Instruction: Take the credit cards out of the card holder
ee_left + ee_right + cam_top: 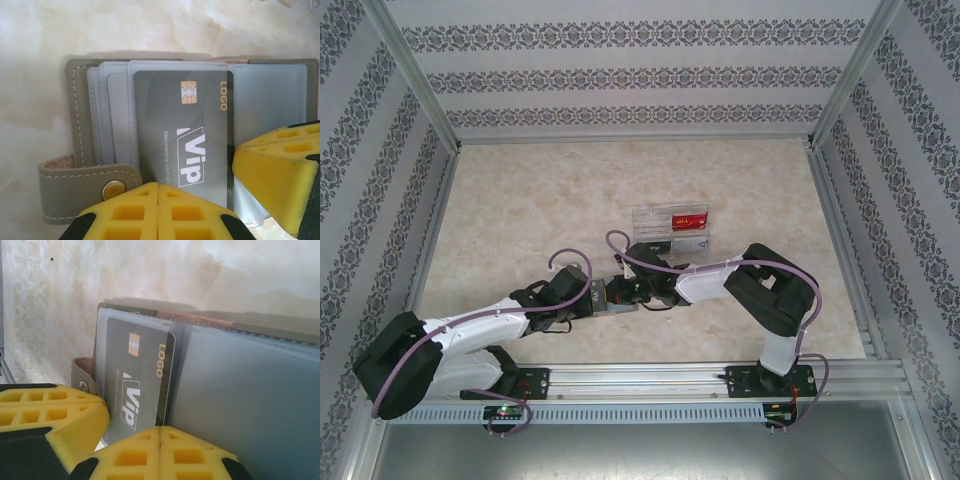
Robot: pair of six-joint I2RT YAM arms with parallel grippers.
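Observation:
The grey card holder [80, 125] lies open on the table, its clear sleeves fanned out and its snap tab [85, 192] at the near left. A dark card [185, 140] with a gold chip and "Vip" print sits in the top sleeve. My left gripper [158, 192] is shut at the holder's near edge, pinching the sleeve. My right gripper [160, 435] is shut where the dark card's [135, 380] right edge runs into its seam. One of its fingers [275, 170] touches that edge. A red card [688, 219] and a white card [690, 242] lie in the clear tray [650, 225].
The clear acrylic tray stands just beyond the two grippers, at centre right of the marbled table [520, 210]. Patterned walls and metal frame rails [835, 215] close in the table on three sides. Purple cables loop over both arms.

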